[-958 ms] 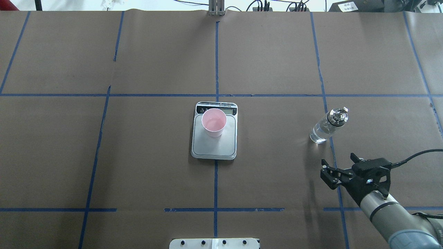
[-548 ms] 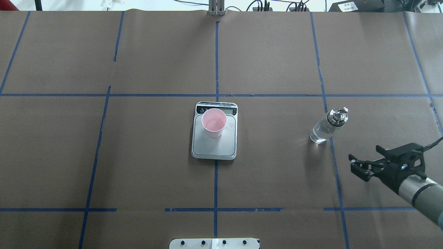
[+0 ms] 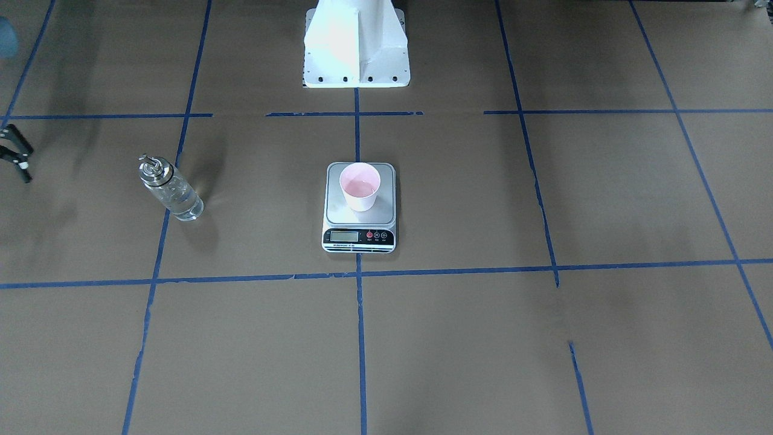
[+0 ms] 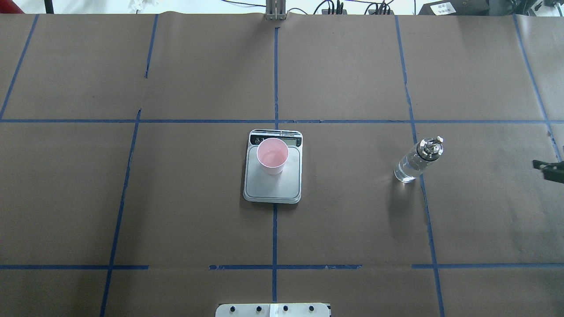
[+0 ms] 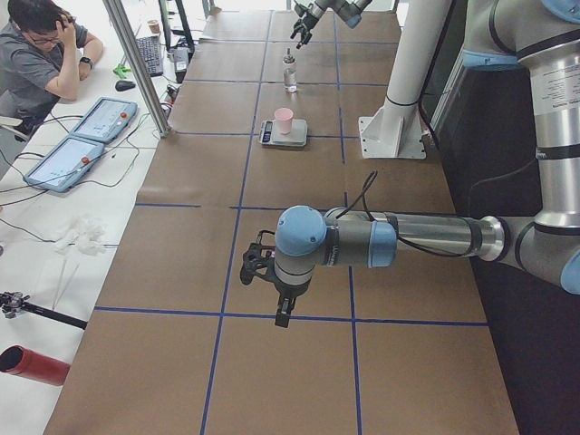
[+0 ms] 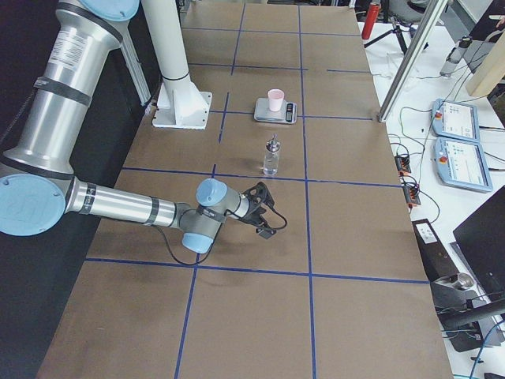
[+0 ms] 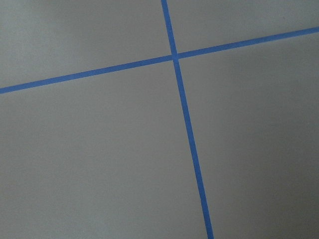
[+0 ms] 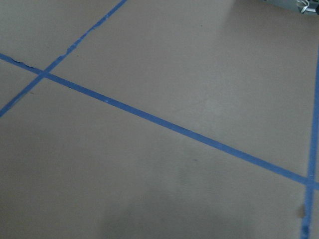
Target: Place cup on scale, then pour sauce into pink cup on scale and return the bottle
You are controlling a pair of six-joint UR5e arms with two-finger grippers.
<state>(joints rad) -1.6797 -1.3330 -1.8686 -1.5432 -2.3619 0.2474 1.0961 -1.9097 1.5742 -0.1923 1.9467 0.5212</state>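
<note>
The pale pink cup (image 4: 272,155) stands upright on the silver scale (image 4: 273,188) at the table's middle; it also shows in the front view (image 3: 360,187). The clear glass bottle (image 4: 416,160) with a silver pourer cap stands upright to the right, part full of clear sauce. My right gripper (image 4: 546,168) is open and empty at the overhead view's right edge, well apart from the bottle; it also shows at the front view's left edge (image 3: 21,158). My left gripper (image 5: 260,265) shows only in the exterior left view, far from the scale; I cannot tell its state.
Brown paper with a blue tape grid covers the table. The white robot base (image 3: 356,48) stands behind the scale. An operator (image 5: 36,45) sits at a side desk with tablets (image 5: 77,145). Both wrist views show bare paper and tape, the right one also a bit of metal gear at its top right corner.
My right arm has drawn back to the right and away from the bottle, almost out of the overhead view. The bottle, cup and scale have not moved.
</note>
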